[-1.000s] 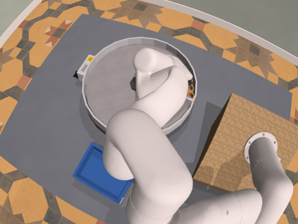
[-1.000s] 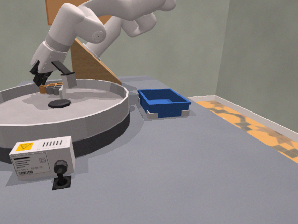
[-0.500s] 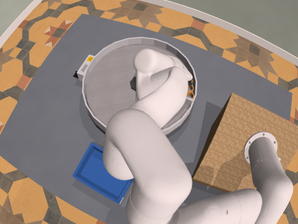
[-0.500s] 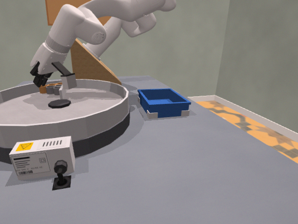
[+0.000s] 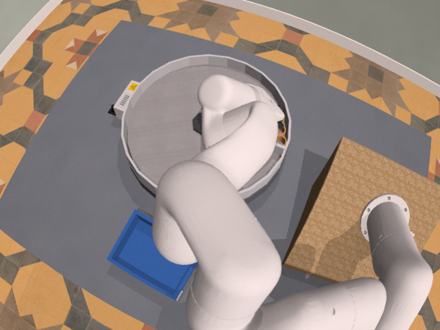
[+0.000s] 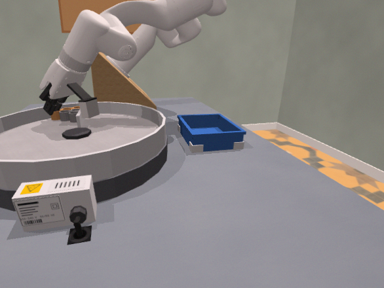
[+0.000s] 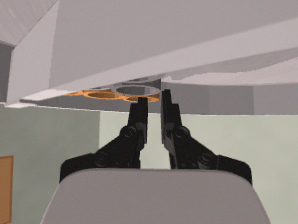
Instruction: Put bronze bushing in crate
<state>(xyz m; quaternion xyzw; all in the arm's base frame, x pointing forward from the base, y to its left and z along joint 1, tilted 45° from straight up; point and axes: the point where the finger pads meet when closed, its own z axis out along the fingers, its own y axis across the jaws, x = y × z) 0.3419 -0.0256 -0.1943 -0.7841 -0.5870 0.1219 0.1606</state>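
Arm links [image 5: 225,240] blot out most of the top view. They cover the gripper, a corner of the blue crate [image 5: 128,259] and nearly all the parts on the turning table [image 5: 150,80]. Only a sliver of the bronze bushings [image 5: 282,135] peeks out at the table's rim, too small to count.

The exterior view fills that gap. The black gripper [image 6: 52,105] hangs tilted at the far edge of the table, right beside a small cluster of bronze and grey bushings [image 6: 69,111] that rest on the table top. Whether the tips touch one cannot be told there. A grey block [image 6: 88,108] stands next to them, and a flat black disc [image 6: 76,133] lies at the table's middle.

The wrist view comes out upside down. The two fingers stand close together with a clear gap between them and nothing in it, so the gripper [image 7: 154,100] is partly open and empty. Just past the tips lie round bronze rings [image 7: 95,93] and a grey ring [image 7: 137,89], partly cut off by the table rim.

The crate [image 6: 210,137] is smooth, square-walled and well apart from the table, with no bushing seen in it. A pale control box [image 6: 54,203] with a yellow label sits in front.
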